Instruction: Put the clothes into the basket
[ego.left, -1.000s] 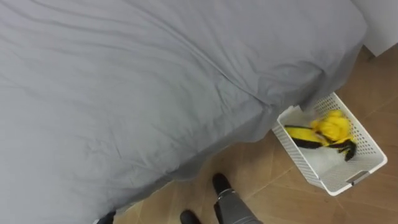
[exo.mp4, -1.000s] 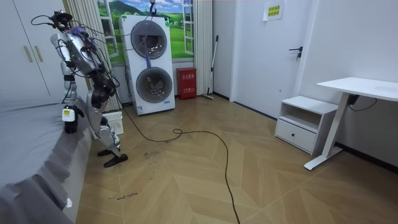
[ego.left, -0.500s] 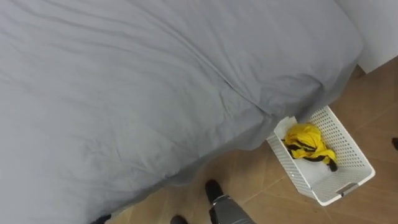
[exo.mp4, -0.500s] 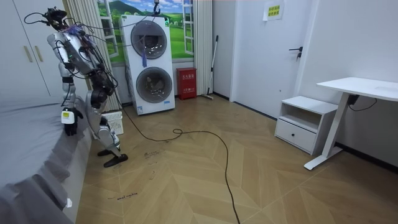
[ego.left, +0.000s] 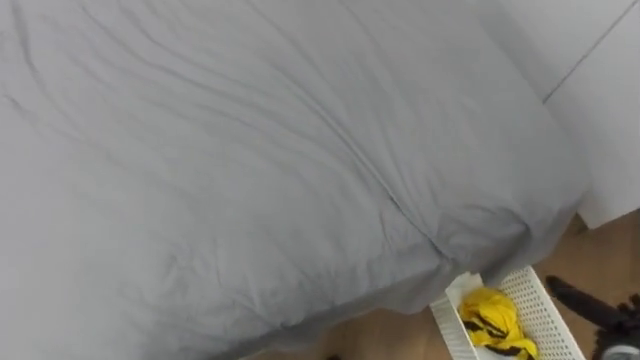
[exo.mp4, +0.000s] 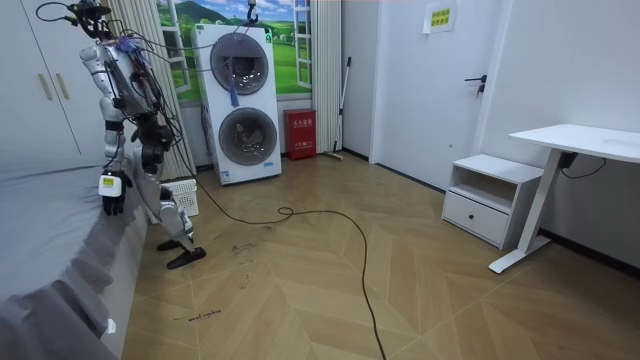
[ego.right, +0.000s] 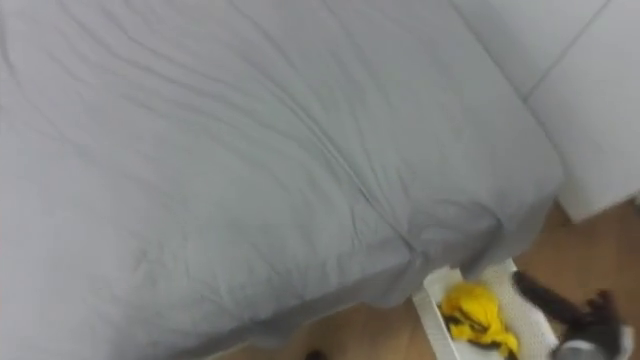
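A yellow and black garment (ego.left: 489, 321) lies bunched in the white slotted basket (ego.left: 532, 292), which stands on the floor against the corner of the grey bed (ego.left: 250, 170). My right hand (ego.right: 560, 298) hovers just right of the basket, dark fingers stretched out toward it and holding nothing. In the room view I stand upright at the bed's edge, with the basket (exo.mp4: 182, 196) behind my legs. My left hand (exo.mp4: 112, 190) hangs relaxed beside the mattress.
The bed's grey sheet (ego.right: 220, 150) is wrinkled and bare. White wardrobe panels (ego.left: 600, 90) rise beyond the bed's corner. Across the room are stacked washing machines (exo.mp4: 240, 100), a black cable (exo.mp4: 330, 240) on the wooden floor, a nightstand (exo.mp4: 490, 195) and a desk (exo.mp4: 580, 140).
The garment has settled into the basket. I have straightened up, so the eye views have lifted toward the bed. My right hand now shows at the lower right.
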